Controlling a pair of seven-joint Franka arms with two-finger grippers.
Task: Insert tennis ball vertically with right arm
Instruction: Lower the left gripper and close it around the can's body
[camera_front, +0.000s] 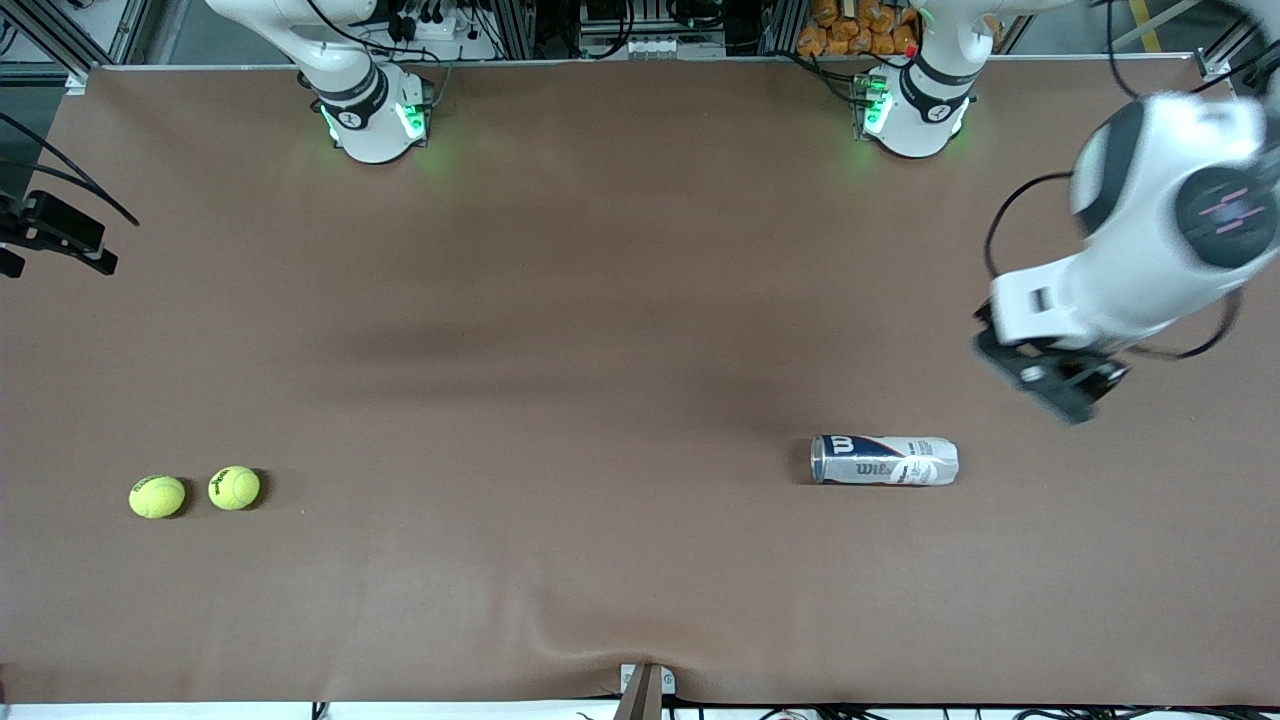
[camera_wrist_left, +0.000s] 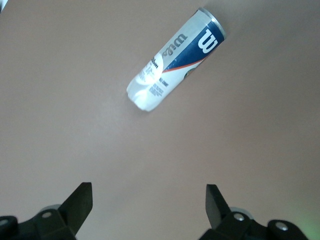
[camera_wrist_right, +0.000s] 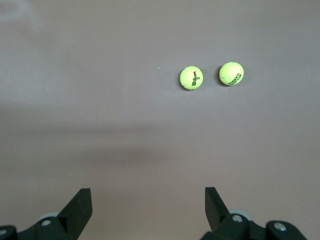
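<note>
Tabletop (camera_front: 600, 300) of plain brown fills the front view, with two white arm bases along its top edge. The left arm bends out from the upper right base and hangs at the right edge of the frame, its big white wrist turned down and its black left tool (camera_front: 1050, 375) in the air over bare tabletop near the left arm's end. In the left wrist view that tool's two dark fingers (camera_wrist_left: 80, 202) stand wide apart and hold nothing.

A silver, white and blue cylindrical tennis ball can (camera_front: 884, 460) lies on its side in the lower right part of the front view, just below the left tool in the frame, apart from it.

Two yellow-green felt tennis balls rest in the lower left of the front view, side by side and not touching: one ball (camera_front: 157, 496) toward the frame's edge, the other ball (camera_front: 234, 488) just beside it toward the can. Both are well apart from the can.

The right tool (camera_wrist_right: 147, 210) shows at the left edge of the front view and in the right wrist view, fingers spread wide and empty, high over the tabletop with both balls ahead of it.
</note>
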